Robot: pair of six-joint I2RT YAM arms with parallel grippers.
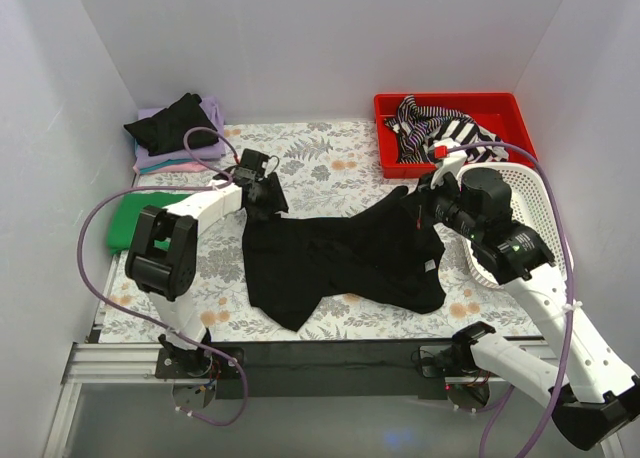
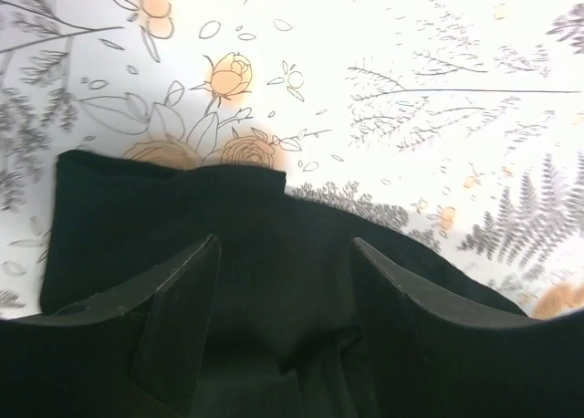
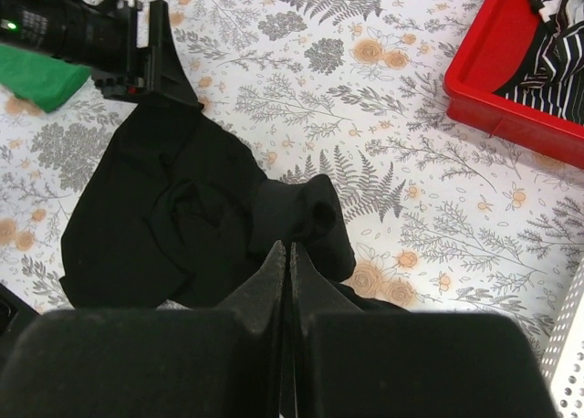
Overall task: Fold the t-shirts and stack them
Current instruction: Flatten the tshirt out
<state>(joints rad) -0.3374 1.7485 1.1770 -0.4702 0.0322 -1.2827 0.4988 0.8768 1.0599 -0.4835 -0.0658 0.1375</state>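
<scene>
1. A black t-shirt (image 1: 340, 263) lies in the middle of the worktop (image 1: 330, 153). It is plain and soft. It is mostly spread out, with some folds and bumps.
2. The left gripper (image 2: 285, 245) is at the shirt's far left corner. Its fingers (image 2: 182, 286) stand partly apart over the black cloth. They are not closed on it.
3. The right gripper (image 3: 289, 249) is at the shirt's far right part. Its fingers are pressed tight together and pinch a bit of the cloth, beside a bunched-up lump.
4. A green shirt (image 1: 135, 218) lies at the left edge. A small black shirt (image 1: 175, 123) sits on a lilac one (image 1: 215, 113) in the far left corner. A striped shirt (image 1: 440, 128) lies in a red bin (image 1: 385, 138) at the far right.
</scene>
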